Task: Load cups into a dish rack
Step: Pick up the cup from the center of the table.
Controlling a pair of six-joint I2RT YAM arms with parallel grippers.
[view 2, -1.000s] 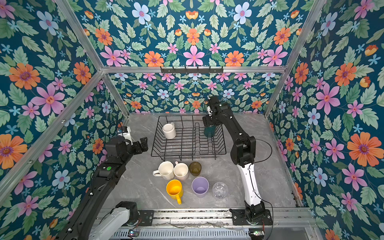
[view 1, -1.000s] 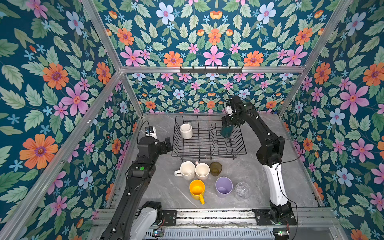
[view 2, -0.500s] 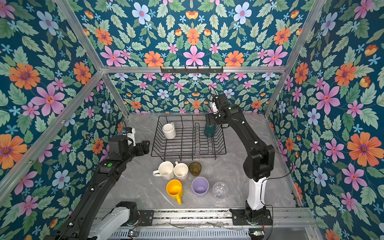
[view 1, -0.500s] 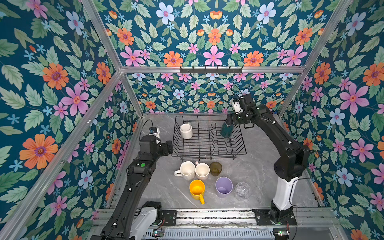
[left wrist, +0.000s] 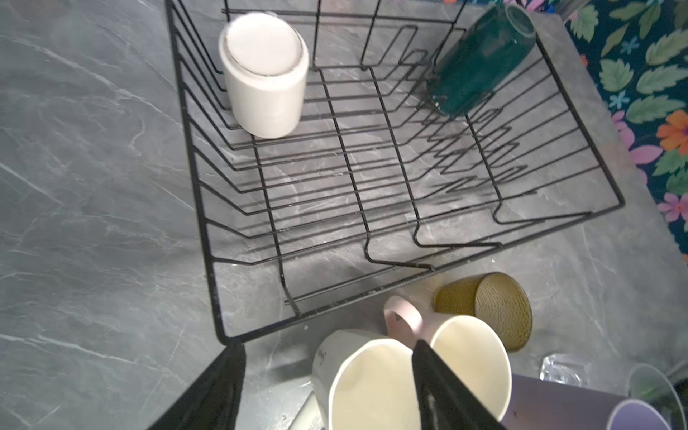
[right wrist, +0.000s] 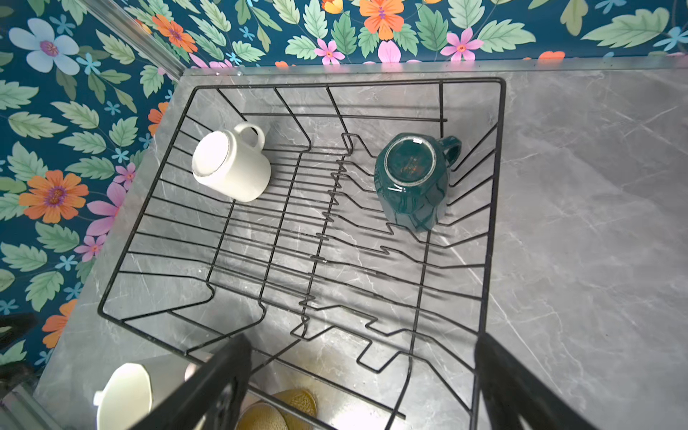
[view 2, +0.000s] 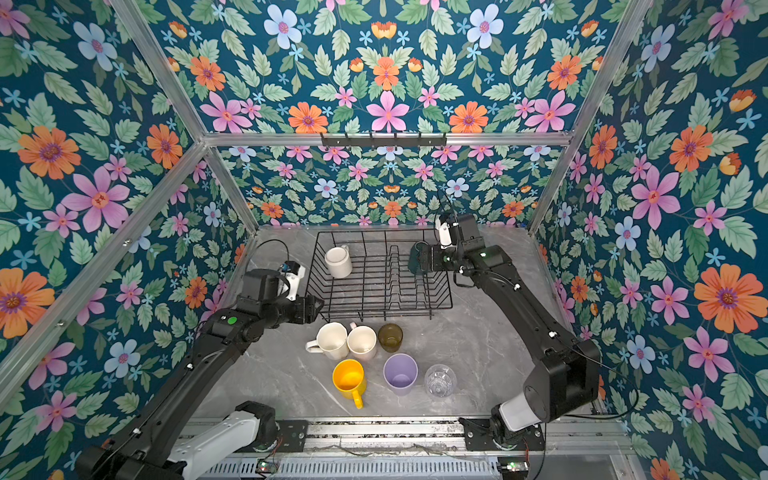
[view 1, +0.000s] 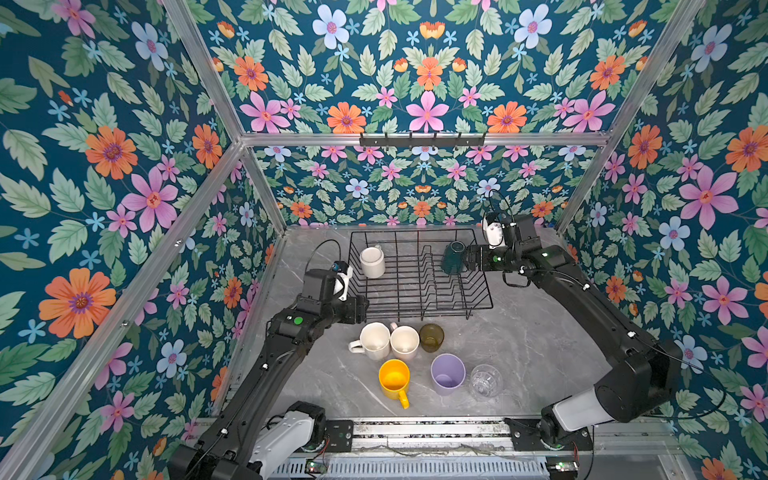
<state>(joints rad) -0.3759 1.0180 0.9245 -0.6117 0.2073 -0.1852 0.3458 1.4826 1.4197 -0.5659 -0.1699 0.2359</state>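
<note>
Floral wallpaper in teal, pink and orange closes in a grey marble tabletop. At the centre of both top views sits the large black wire dish rack. A white ceramic mug stands base-up in the rack's upper left part. A dark green glazed mug is base-up and tilted at its upper right end, beside the upright dividers.

Just below the rack in the frame, six cups stand on the marble with their mouths up. The nearer row holds a cream mug with a handle, a pale pink mug touching it, and an olive-brown ribbed glass. Lower in the frame are a yellow mug, a lilac tumbler and a clear glass.

The left gripper hovers at the rack's lower left corner, its fingers spread. One finger crosses in front of the cream mug's rim, and nothing is gripped. The right gripper hangs at the rack's upper right end with its fingers spread wide and empty. The green mug lies clear of them.
</note>
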